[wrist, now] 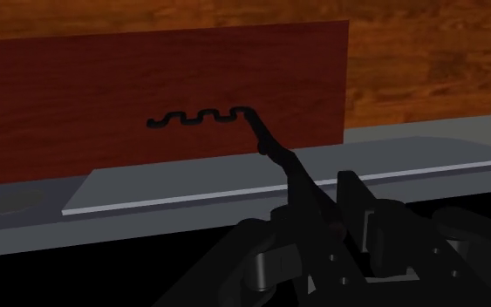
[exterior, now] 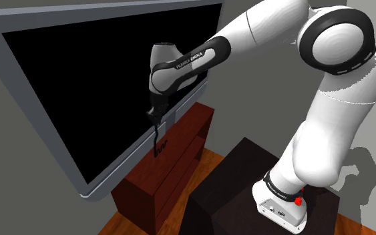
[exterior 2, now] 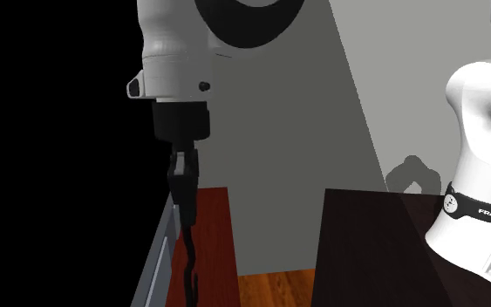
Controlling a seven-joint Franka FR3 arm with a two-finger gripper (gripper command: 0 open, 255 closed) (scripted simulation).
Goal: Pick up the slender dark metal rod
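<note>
A slender black rod [exterior: 157,141] with a wavy lower end hangs straight down from my gripper [exterior: 155,123], which is shut on its upper end. In the second exterior view the rod [exterior 2: 187,244] drops from the gripper [exterior 2: 182,179] alongside the dark red cabinet [exterior 2: 213,235]. Looking along the gripper [wrist: 326,205], the rod [wrist: 274,148] runs out from between the fingers, and its wavy tip lies over the cabinet top [wrist: 78,96]. Whether the tip touches the cabinet is unclear.
A large television [exterior: 79,100] with a black screen and grey frame stands on the red-brown cabinet [exterior: 173,170], close behind the gripper. Its grey base [wrist: 191,183] lies just below the rod. My dark stand [exterior: 233,187] sits on a wooden floor [exterior 2: 274,288].
</note>
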